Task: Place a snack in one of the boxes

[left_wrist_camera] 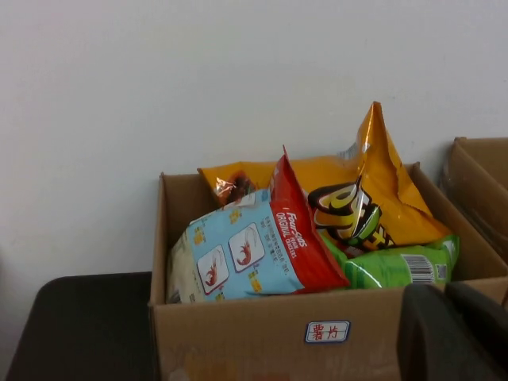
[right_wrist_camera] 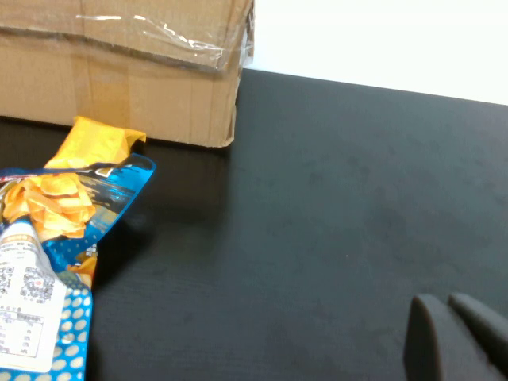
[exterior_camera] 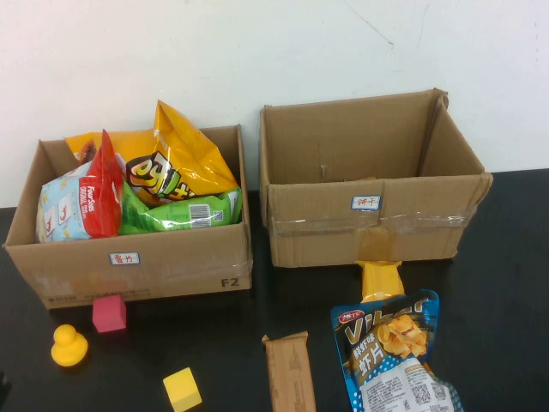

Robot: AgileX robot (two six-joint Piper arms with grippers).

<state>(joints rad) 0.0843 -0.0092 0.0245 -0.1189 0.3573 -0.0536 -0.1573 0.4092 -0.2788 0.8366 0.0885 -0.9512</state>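
Cardboard left box holds several snack bags, an orange one standing tallest. Beside it the right box sits with a blue chip bag lying on the table just before it. Left gripper, jaws clenched on nothing, hovers before the left box; right gripper, jaws together, hangs near the blue chip bag.

A cardboard box, taped along its upper edge, is seen standing on a black table. A blue snack bag is laid flat on the table just before the box — partly over a yellow packet. The right gripper is seen low over bare table, fingers pressed together.
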